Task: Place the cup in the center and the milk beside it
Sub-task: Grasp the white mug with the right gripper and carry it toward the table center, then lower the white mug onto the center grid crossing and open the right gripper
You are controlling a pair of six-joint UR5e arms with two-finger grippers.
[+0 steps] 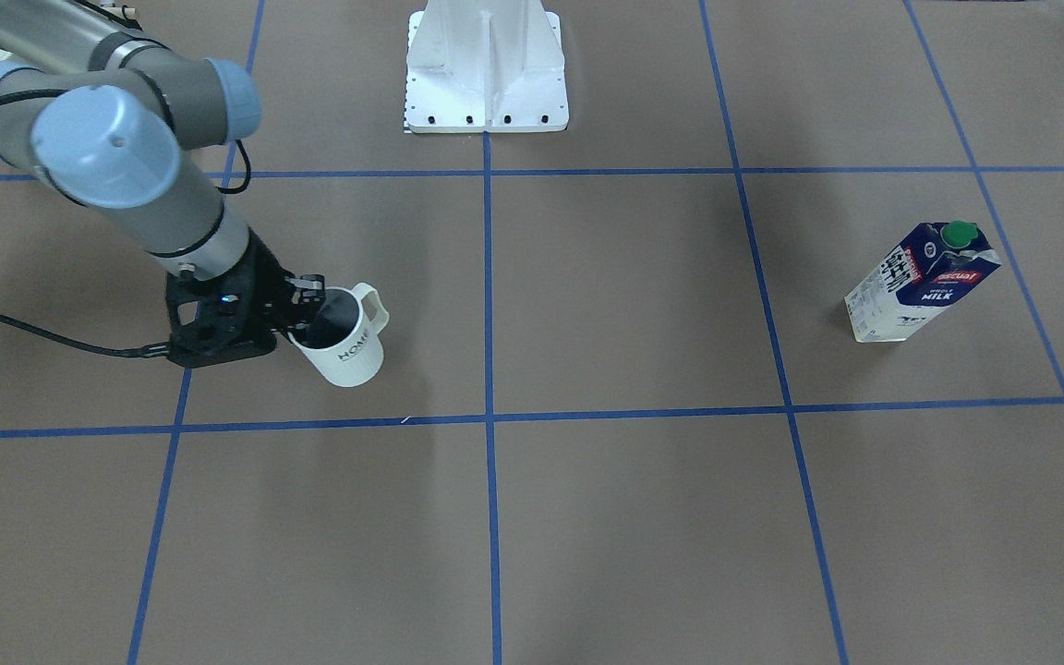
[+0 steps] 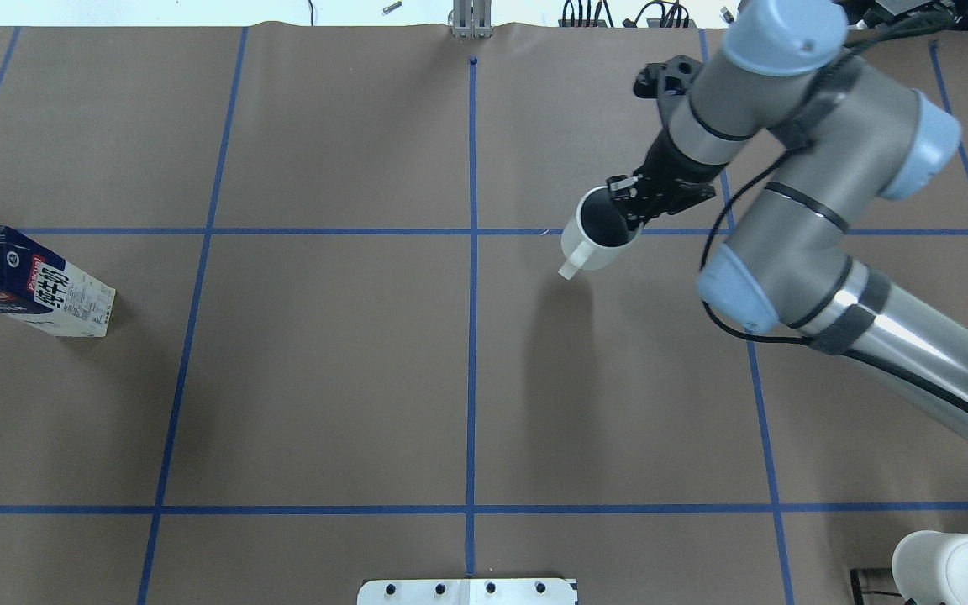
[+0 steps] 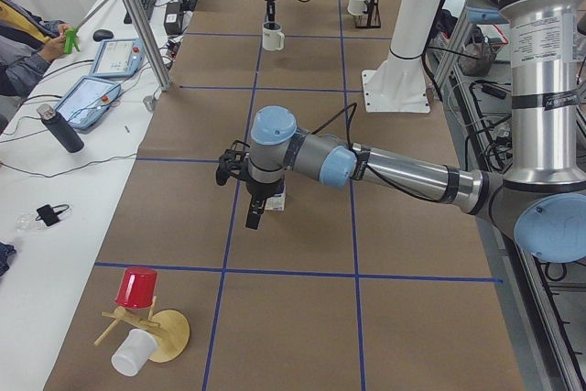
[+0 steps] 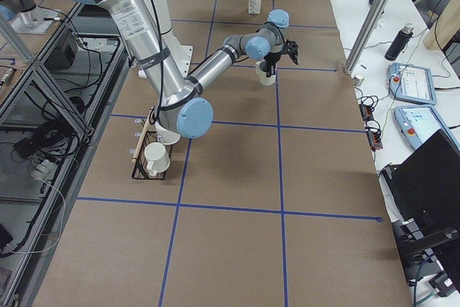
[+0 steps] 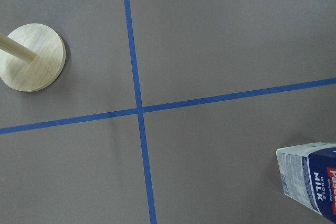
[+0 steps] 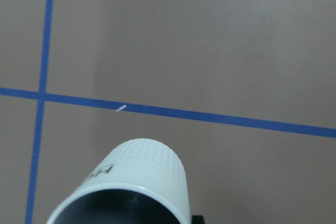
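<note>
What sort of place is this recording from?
Probably a robotics lab workcell: a long table under brown paper with a blue tape grid, the right end effector holding a cup, and a side bench with teach pendants.

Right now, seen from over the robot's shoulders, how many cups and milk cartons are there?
White cups: 2, a white mug with a loop handle and an upturned white cup at the edge.
Milk cartons: 1, the dark-blue and white carton with a green cap.
Total: 3
</note>
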